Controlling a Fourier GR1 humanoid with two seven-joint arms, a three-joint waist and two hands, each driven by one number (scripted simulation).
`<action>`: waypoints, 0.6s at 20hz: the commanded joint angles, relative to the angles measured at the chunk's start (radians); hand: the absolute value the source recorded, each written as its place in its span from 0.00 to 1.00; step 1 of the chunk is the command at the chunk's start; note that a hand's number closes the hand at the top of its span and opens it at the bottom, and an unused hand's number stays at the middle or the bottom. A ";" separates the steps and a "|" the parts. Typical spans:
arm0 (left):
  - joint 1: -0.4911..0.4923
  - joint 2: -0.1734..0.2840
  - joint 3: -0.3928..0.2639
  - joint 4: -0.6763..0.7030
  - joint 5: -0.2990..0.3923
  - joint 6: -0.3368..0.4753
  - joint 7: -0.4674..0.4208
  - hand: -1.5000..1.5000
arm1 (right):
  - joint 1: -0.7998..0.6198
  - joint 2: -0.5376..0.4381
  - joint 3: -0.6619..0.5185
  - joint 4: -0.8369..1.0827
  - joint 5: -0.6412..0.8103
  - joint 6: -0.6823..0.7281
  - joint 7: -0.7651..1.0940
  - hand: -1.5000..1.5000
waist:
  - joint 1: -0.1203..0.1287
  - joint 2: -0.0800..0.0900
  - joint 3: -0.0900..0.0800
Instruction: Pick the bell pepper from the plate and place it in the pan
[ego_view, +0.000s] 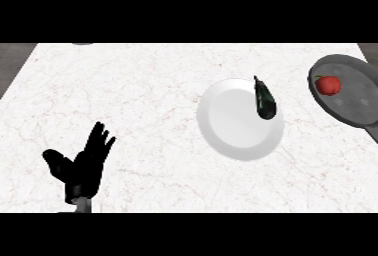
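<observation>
So the left hand (83, 165) is down in the lower left of the head view, coming up from the bottom edge with just a short bit of grey forearm showing under it. Fingers are straight and pointing up and slightly right, thumb splayed out to the left, nothing in it, just resting open over the marble counter (125, 100). It's well apart from everything else. The right hand doesn't show anywhere. The red bell pepper (328, 85) is sitting inside the grey pan (353, 107) at the right edge, near the pan's upper left part. The white plate (238, 125) is right of centre, between the hand and the pan, and the only thing on it is a dark eggplant (263, 101) lying across its upper right rim, stem end pointing up.
</observation>
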 joint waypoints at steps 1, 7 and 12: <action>0.001 -0.014 -0.009 0.012 -0.013 0.021 0.017 0.50 | 0.060 -0.048 -0.001 0.008 -0.023 0.179 -0.062 0.00 | -0.009 -0.003 -0.005; -0.028 -0.017 0.003 0.048 -0.018 0.024 0.013 0.50 | 0.135 -0.024 0.023 -0.027 -0.035 0.175 -0.128 0.00 | -0.017 -0.007 -0.007; 0.017 -0.013 -0.006 0.006 -0.017 0.013 0.035 0.50 | 0.167 -0.063 0.029 -0.035 -0.076 0.184 -0.061 0.00 | -0.021 -0.012 -0.008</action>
